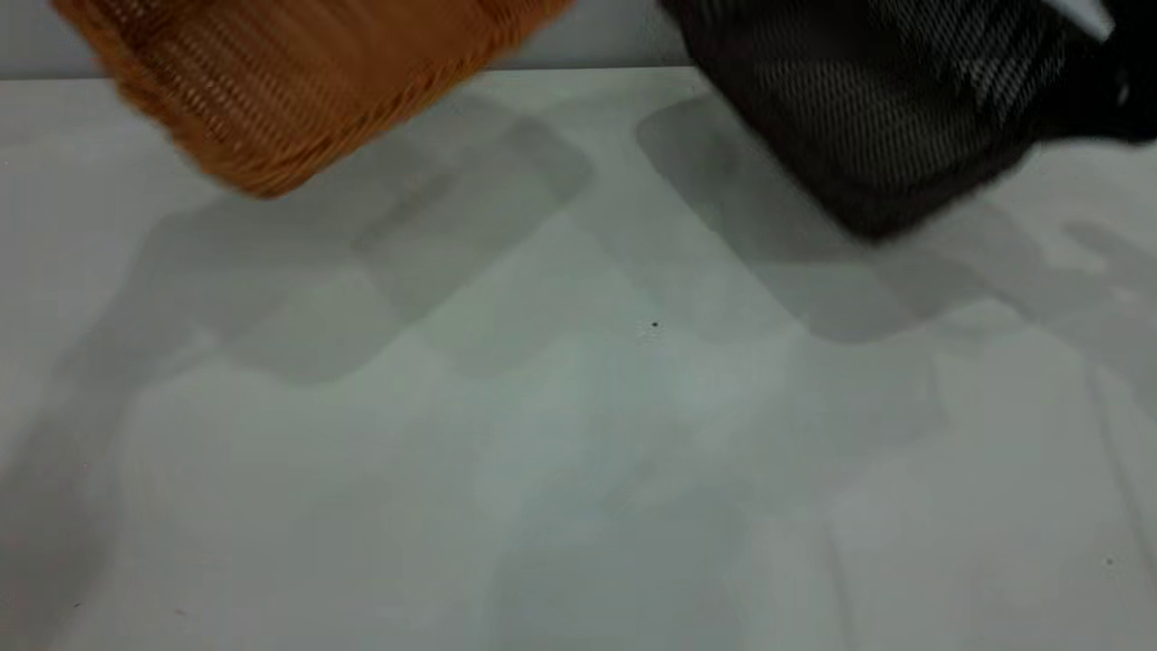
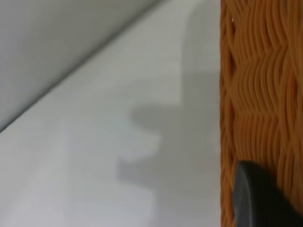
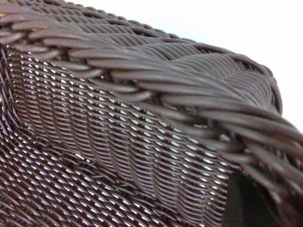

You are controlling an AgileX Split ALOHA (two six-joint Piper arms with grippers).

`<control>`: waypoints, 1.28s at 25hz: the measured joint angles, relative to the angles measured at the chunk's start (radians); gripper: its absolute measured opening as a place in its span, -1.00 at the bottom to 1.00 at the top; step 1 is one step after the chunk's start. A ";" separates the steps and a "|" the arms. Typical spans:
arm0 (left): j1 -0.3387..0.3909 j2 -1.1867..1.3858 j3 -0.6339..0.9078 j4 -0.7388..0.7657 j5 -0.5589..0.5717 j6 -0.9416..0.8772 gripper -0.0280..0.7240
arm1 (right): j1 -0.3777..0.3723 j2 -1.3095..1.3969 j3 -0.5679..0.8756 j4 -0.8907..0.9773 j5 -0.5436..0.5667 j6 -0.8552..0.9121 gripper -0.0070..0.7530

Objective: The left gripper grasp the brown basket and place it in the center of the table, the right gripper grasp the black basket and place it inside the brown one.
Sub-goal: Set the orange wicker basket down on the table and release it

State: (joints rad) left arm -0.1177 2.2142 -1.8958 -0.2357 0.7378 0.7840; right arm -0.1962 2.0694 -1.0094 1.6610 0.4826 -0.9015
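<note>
**Both baskets in the air, centre of the table waiting**

My left pincer sits against the wall of the brown basket. One dark finger lies on the weave, and since the basket hangs tilted above the table at the far left, throwing a shadow below, I judge I am clamped on its rim, though the other finger is hidden. My right pincer shows only a dark tip just under the braided rim of the black basket. That basket is also lifted and tilted, at the far right, so I take this side to be gripping too.

The step in hand looks like carrying the brown basket toward the middle. Next I should lower it level onto the bare centre and let go, keeping the black basket held well apart until the brown one stands open.
</note>
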 joint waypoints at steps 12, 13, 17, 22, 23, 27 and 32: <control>-0.156 0.137 0.000 -0.194 0.229 0.556 -0.72 | -0.239 0.000 -0.189 -0.230 0.413 0.025 -0.73; -0.175 0.149 0.000 -0.191 0.215 0.558 -0.72 | -0.251 0.000 -0.193 -0.249 0.418 0.029 -0.73; -0.265 0.198 0.000 -0.169 0.177 0.559 -0.72 | -0.276 0.000 -0.194 -0.298 0.446 0.032 -0.73; -0.335 0.235 0.000 -0.163 0.165 0.561 -0.64 | -0.278 0.000 -0.196 -0.306 0.473 0.035 -0.73; -0.341 0.237 0.000 -0.163 0.165 0.560 -0.57 | -0.278 0.000 -0.197 -0.308 0.477 0.035 -0.73; -0.345 0.238 -0.002 -0.168 0.164 0.509 -0.15 | -0.278 0.000 -0.197 -0.311 0.512 0.035 -0.73; -0.345 0.238 -0.003 -0.166 0.151 0.433 0.34 | -0.278 0.000 -0.197 -0.312 0.548 0.035 -0.73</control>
State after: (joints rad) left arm -0.4623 2.4525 -1.8988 -0.4020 0.8889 1.2171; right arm -0.4747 2.0694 -1.2062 1.3491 1.0310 -0.8662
